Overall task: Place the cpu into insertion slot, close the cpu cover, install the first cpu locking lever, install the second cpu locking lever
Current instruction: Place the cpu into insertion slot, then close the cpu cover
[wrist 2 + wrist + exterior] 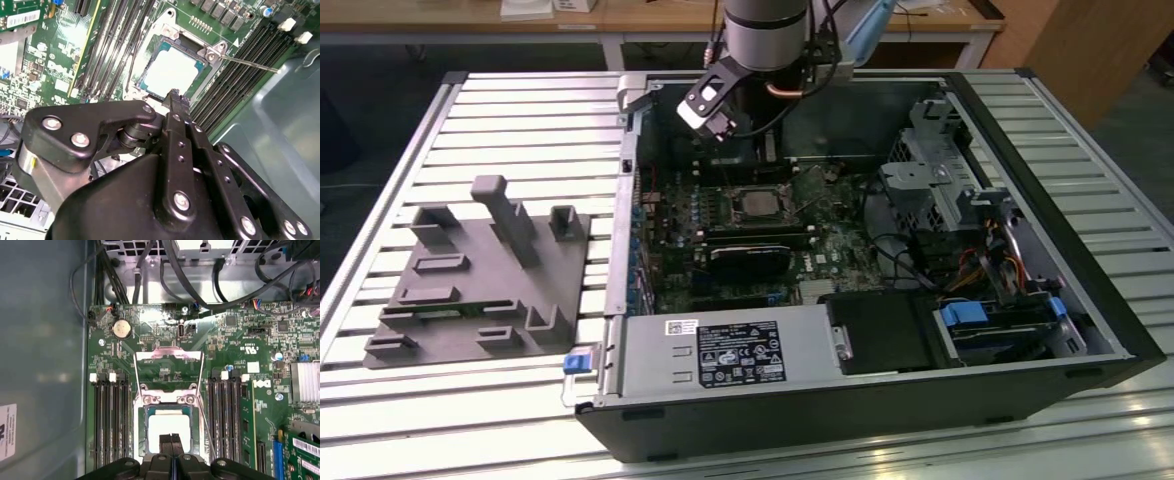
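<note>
Fingertips of the gripper point(171, 441) sit pressed flat against each other, with a hairline seam between them and nothing clamped there, so the claw is closed and empty. It hangs over one edge of the cpu point(167, 426); whether it touches the chip I cannot tell. The cpu lies flat inside the insertion slot point(144, 415), square with the socket's rim, its metal top glaring pale under the light. The cpu cover point(169, 355) is swung up off the socket on its hinge, and green board shows through its cut-out. A thin wire locking lever point(207, 435) slants loose beside the socket toward the memory slots point(227, 420). A second lever point(134, 380) runs along the opposite side of the raised cover.

In the second wrist view the gripper's point(173, 96) black linkage comes to a point at the edge of the cpu point(170, 72), and the locking lever point(247, 64) juts out across the memory slots point(235, 85).

From where I stand, in the exterior view, the arm point(767, 30) reaches down into the far end of the open computer case point(854, 410). The case lies on its side on a slatted metal table point(520, 110). The cpu point(754, 203) sits mid-board. A grey moulded fixture point(480, 270) rests on the table at the exterior view's left of the case.
</note>
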`<control>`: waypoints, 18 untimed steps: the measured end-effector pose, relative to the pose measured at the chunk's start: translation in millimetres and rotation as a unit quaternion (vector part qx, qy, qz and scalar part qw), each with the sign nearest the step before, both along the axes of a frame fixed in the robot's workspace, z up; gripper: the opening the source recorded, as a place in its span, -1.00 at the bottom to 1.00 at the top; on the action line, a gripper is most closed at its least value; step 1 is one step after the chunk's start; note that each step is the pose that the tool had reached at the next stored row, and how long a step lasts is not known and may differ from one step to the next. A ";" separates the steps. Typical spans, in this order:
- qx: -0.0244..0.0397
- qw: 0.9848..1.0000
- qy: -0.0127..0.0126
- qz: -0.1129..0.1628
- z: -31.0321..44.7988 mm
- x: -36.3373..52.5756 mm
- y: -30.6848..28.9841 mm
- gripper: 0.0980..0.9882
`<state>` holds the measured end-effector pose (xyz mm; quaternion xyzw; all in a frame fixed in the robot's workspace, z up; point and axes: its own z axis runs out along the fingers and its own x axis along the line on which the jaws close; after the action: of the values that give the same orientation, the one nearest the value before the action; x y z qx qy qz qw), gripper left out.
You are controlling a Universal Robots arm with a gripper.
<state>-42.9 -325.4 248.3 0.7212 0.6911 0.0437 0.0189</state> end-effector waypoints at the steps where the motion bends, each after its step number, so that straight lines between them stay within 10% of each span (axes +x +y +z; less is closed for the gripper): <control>1: 0.000 1.000 0.000 0.000 0.0 0.0 0.0 -0.98; 18: 0.000 1.000 0.000 0.000 0.0 0.9 0.0 -0.98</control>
<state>-42.0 -325.4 248.3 0.7211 0.6912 0.0437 0.0189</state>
